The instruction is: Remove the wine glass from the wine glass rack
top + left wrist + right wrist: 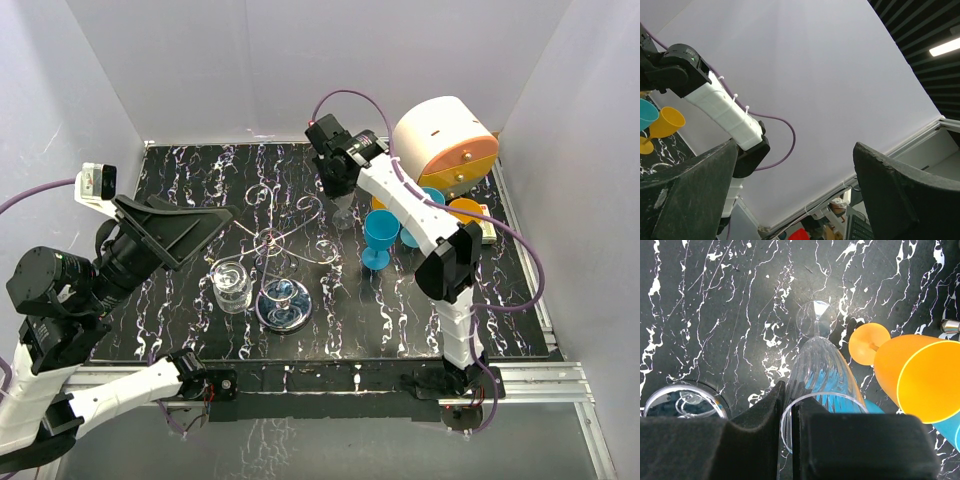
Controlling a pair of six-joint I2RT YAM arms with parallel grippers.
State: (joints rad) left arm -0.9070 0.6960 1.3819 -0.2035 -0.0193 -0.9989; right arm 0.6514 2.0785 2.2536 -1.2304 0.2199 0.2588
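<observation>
Clear ribbed wine glass (pixel 817 370), upright right of silver wire rack (pixel 284 305), its rim wall clamped by right gripper (pixel 796 410); left gripper (pixel 190 228) gapes idle. Thin pinch may slip, toppling it against blue goblet (pixel 380 228).

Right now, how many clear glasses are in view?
2. The wine glass is pinched at its rim by the right gripper, beyond the wine glass rack. A second clear glass hangs upside down from the rack's front-left arm. Others may be hidden.

Blue goblet (pixel 381 232) near an orange goblet (pixel 466 210) — cream drum (pixel 443 140) behind.
</observation>
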